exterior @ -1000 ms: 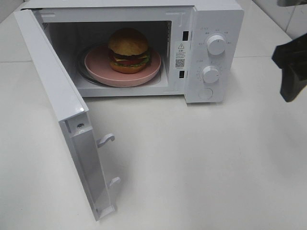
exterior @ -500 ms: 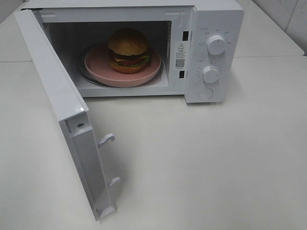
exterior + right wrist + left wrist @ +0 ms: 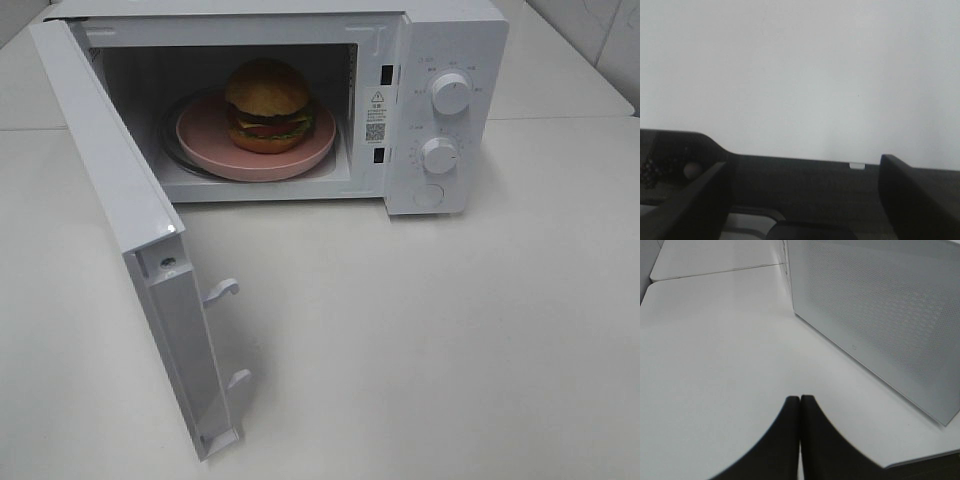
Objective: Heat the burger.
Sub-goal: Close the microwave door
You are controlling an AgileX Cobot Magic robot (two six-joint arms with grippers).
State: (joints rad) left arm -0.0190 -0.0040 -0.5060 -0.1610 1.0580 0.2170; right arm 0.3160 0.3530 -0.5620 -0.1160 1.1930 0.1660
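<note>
A plain white surface (image 3: 450,350) carries a white microwave (image 3: 440,60) at its far side, as the high camera shows it; neither arm appears in that view. The burger (image 3: 267,105) sits upright on a pink plate (image 3: 200,135) inside the cavity, roughly centred. The door (image 3: 120,200) stands swung wide on its left hinge, and its two latch hooks (image 3: 222,291) point out over the surface.

My left claw (image 3: 800,402) has its tips pressed together with nothing between them. Its wrist camera looks along the surface at the door's perforated outer panel (image 3: 880,315), which is near but not touched. My right claw (image 3: 805,170) stands wide and empty, facing a blank pale background.

I judge loading to be done and closing the door to be the step in hand. To do it well, I would lay the closed left claw against that panel near its free edge, far from the hinge. I would then sweep along the door's arc rather than push straight, so that the microwave does not slide, and press until the hooks seat. The upper knob (image 3: 451,93) and lower knob (image 3: 439,155) come afterwards, a job for the right claw.
</note>
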